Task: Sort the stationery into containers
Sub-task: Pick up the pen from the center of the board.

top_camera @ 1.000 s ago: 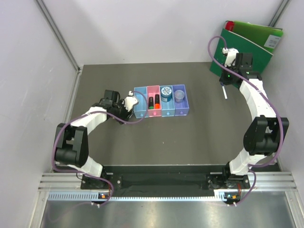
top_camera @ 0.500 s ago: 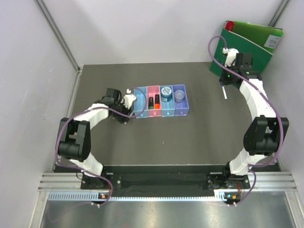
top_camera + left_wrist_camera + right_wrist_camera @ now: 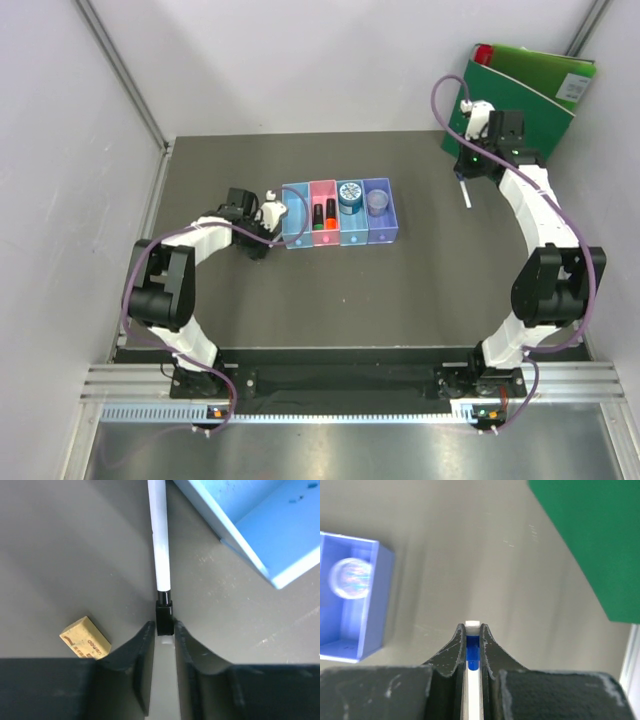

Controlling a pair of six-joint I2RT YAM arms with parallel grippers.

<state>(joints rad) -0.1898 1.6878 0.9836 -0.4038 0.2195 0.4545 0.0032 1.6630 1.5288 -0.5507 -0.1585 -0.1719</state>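
A thin white pen (image 3: 160, 540) lies on the table beside the leftmost light blue bin (image 3: 272, 527). My left gripper (image 3: 164, 627) is down on the table, its jaws closed against the pen's black end. My right gripper (image 3: 472, 628) is shut on a second white pen (image 3: 472, 626) with a blue section, which hangs below it above the table (image 3: 464, 193) near the binder. The row of containers (image 3: 296, 240) sits mid-table. The pink bin holds markers with a green cap (image 3: 317, 214) and an orange cap (image 3: 331, 213). A round blue item fills the third bin.
A tan eraser (image 3: 85, 638) lies just left of my left fingers. The purple bin (image 3: 350, 645) holds a clear round item (image 3: 351, 577). A big green binder (image 3: 520, 95) leans against the back right wall, close to my right arm.
My left jaws have narrowed onto the pen's black end, and the wrist has edged slightly toward the bins. My right gripper has moved a little left with its pen.
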